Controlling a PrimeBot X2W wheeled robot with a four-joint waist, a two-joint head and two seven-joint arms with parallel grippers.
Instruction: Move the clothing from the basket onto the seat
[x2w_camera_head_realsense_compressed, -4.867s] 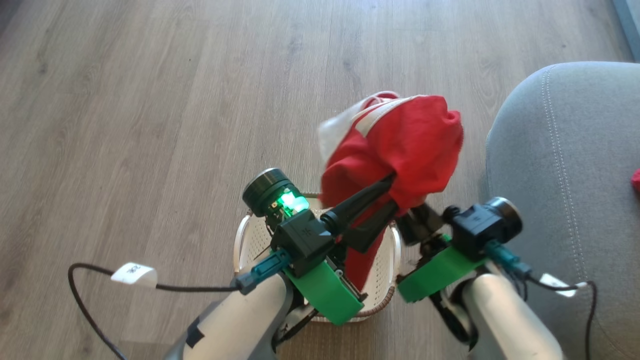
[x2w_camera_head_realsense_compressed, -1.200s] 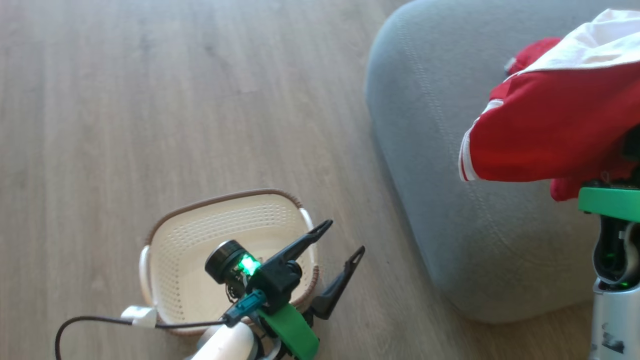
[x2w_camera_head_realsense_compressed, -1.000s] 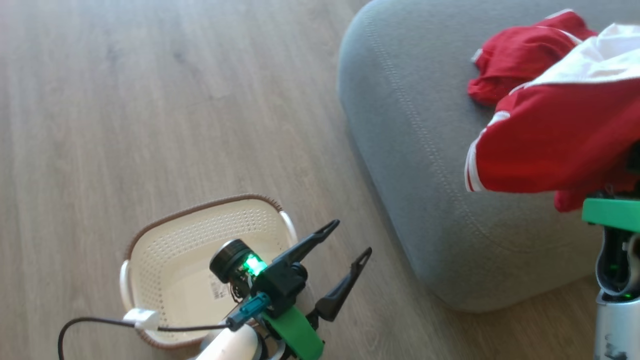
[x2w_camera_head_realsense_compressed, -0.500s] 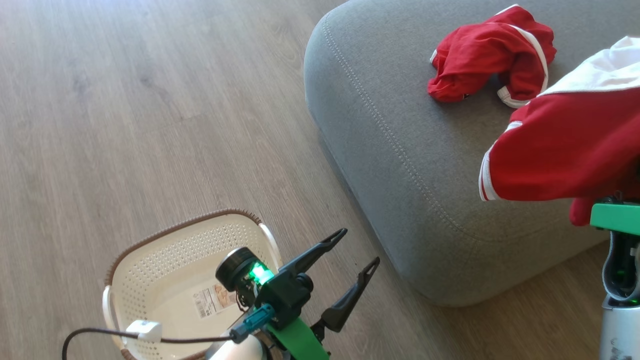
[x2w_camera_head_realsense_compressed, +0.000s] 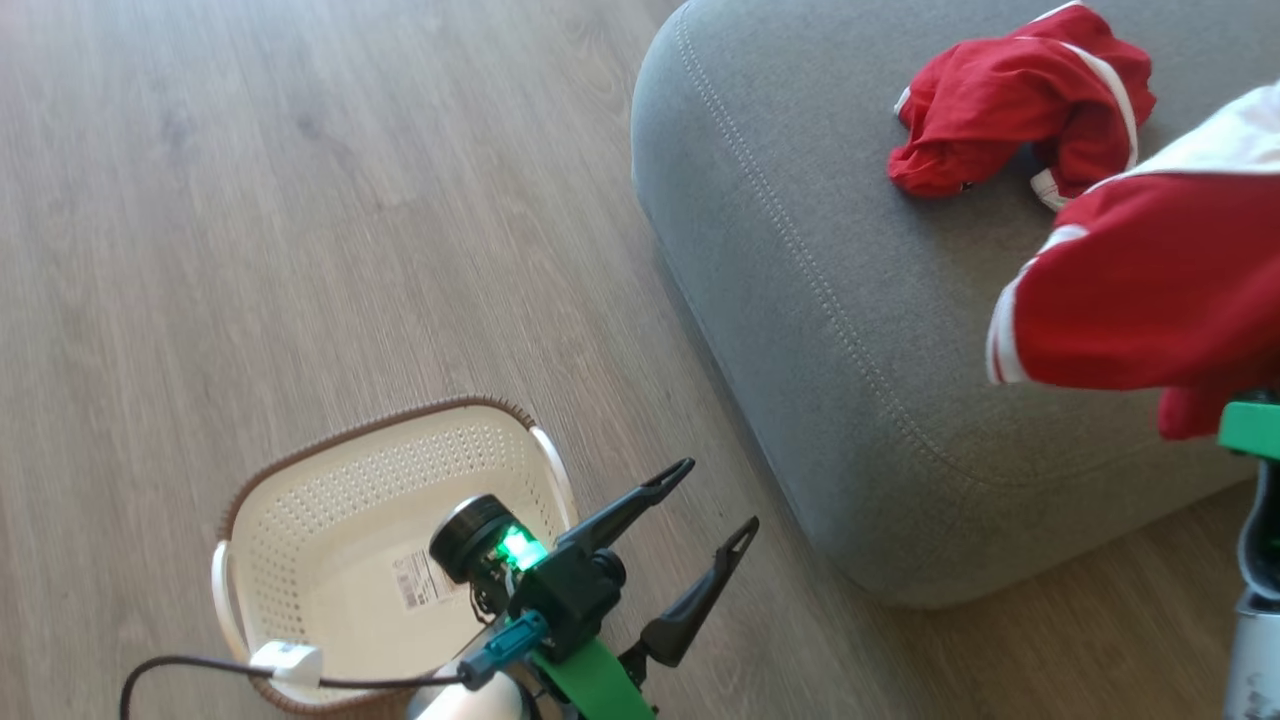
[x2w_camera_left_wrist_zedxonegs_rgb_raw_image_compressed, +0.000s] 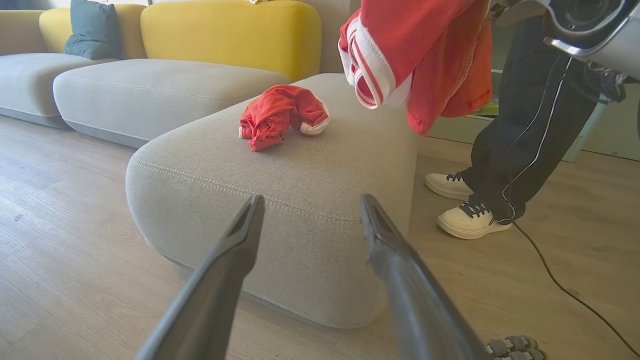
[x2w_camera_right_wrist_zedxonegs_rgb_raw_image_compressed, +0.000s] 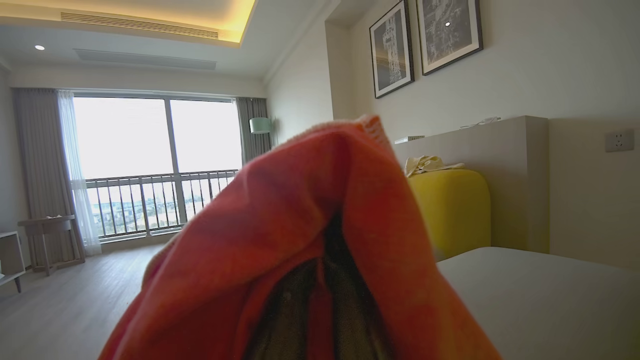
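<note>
The cream basket (x2w_camera_head_realsense_compressed: 330, 520) stands on the floor at the lower left, with just a label sticker inside. My left gripper (x2w_camera_head_realsense_compressed: 716, 494) hovers open and holding nothing beside its right rim, pointing at the grey seat (x2w_camera_head_realsense_compressed: 800, 250). In the left wrist view its fingers (x2w_camera_left_wrist_zedxonegs_rgb_raw_image_compressed: 240, 250) are spread before the seat (x2w_camera_left_wrist_zedxonegs_rgb_raw_image_compressed: 280, 170). One red piece of clothing (x2w_camera_head_realsense_compressed: 1015, 100) lies crumpled on the seat (x2w_camera_left_wrist_zedxonegs_rgb_raw_image_compressed: 280, 112). My right gripper is shut on a second red garment (x2w_camera_head_realsense_compressed: 1150, 290), which hangs above the seat (x2w_camera_left_wrist_zedxonegs_rgb_raw_image_compressed: 420, 50) and drapes over its fingers (x2w_camera_right_wrist_zedxonegs_rgb_raw_image_compressed: 300, 210).
A person's dark trouser legs and white shoes (x2w_camera_left_wrist_zedxonegs_rgb_raw_image_compressed: 470, 220) stand just beyond the seat. A cable (x2w_camera_left_wrist_zedxonegs_rgb_raw_image_compressed: 560, 285) runs over the wood floor there. More grey and yellow sofa sections (x2w_camera_left_wrist_zedxonegs_rgb_raw_image_compressed: 230, 35) lie behind. Open floor (x2w_camera_head_realsense_compressed: 300, 200) spreads left of the seat.
The head view has swung, bringing more of the seat and the lying garment into the picture. The right gripper still holds its garment over the seat. The left gripper stays open by the basket.
</note>
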